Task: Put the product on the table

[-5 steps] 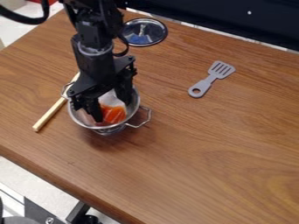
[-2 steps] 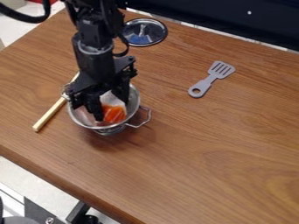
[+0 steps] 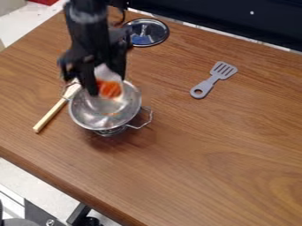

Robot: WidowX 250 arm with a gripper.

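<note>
Orange product (image 3: 110,89), whitish towards the top, in the grip of the pincer (image 3: 107,84), above a metal pot (image 3: 94,118)

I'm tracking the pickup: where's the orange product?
In the camera view, left of centre: the orange product is held in the gripper, above the two-handled metal bowl.

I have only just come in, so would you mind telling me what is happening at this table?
The robot arm's gripper is holding a packaged product, orange and white, above the metal bowl with wire handles. The task is to put it on the table, and that has not been done yet. A gray spatula and a round lid lie on the table apart from the bowl.
</note>
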